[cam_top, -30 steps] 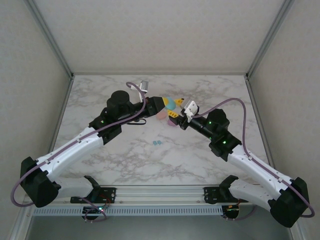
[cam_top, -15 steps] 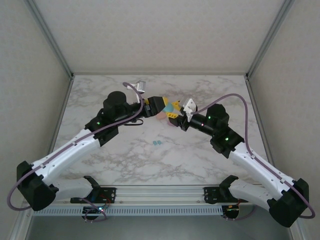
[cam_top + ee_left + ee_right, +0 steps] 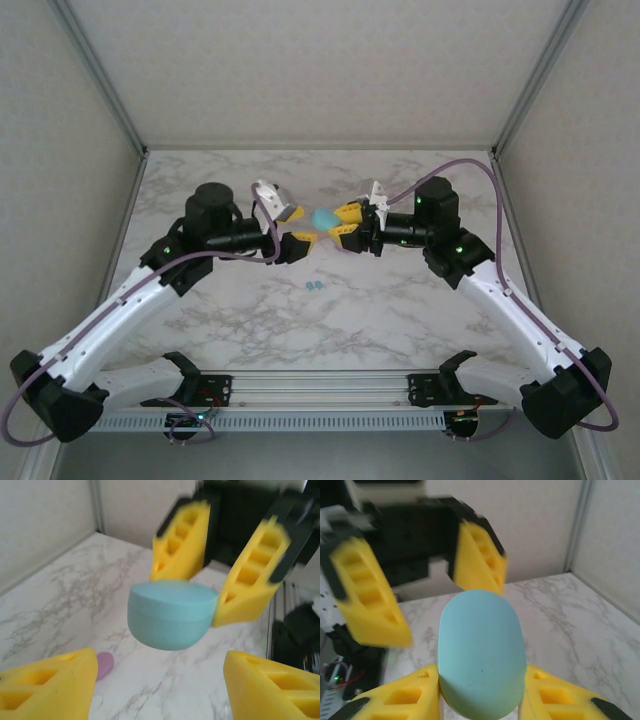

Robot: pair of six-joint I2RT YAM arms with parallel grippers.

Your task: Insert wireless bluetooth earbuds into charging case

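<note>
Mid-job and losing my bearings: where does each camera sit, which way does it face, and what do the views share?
Top external: above and behind the bases, looking down on the white marble table; both arms, left gripper, right gripper.
Left wrist: on the left arm, facing the right gripper; own tips at the bottom.
Right wrist: on the right arm, facing the left gripper; own tips at the bottom.
Shared: all show the teal-blue oval plastic case, clamped by the right gripper; left gripper open.

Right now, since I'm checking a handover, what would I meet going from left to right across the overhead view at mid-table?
left arm → teal case → right arm
</note>
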